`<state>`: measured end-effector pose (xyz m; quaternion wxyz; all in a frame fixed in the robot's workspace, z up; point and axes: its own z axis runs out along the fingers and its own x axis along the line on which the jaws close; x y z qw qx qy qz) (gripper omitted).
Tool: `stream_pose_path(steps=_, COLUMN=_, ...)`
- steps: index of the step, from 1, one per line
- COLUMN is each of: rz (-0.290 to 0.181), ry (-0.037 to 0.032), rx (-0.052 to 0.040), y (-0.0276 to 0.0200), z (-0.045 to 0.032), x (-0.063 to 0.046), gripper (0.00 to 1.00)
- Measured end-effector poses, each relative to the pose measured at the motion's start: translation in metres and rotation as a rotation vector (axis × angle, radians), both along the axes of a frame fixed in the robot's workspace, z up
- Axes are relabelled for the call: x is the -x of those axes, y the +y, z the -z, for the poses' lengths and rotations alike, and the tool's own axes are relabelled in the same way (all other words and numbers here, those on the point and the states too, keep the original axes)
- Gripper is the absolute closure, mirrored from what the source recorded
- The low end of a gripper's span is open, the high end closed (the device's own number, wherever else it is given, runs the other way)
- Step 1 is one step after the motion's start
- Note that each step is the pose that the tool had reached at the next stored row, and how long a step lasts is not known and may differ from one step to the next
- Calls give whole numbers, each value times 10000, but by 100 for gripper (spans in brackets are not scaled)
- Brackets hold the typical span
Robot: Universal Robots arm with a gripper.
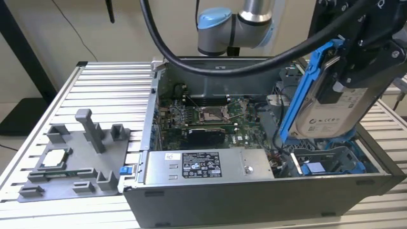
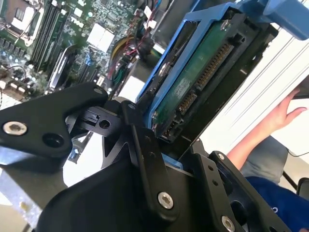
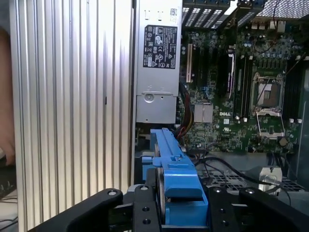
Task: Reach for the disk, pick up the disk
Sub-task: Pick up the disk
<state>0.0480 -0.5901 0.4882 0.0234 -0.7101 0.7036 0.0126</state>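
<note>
Pinching the disk [image 1: 330, 102] by one end, the gripper [image 1: 356, 76] could let it slip and bump the computer case [image 1: 254, 200] below.

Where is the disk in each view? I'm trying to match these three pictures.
Exterior view: the disk hangs on edge in the gripper above the case's right bay.
Second wrist view: disk, connector edge showing.
First wrist view: disk edge-on.
Shared landmark: the motherboard.
</note>
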Motion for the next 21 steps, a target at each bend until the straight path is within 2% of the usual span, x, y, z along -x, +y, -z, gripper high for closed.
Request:
stream_pose_path(steps=8, rz=0, ry=0, rx=-1, y=-101, z=22, x=-172, gripper=100)
stream_pose_path(steps=21, rz=1, ry=0, rx=28, y=-122, z=46, x=-196, gripper=100)
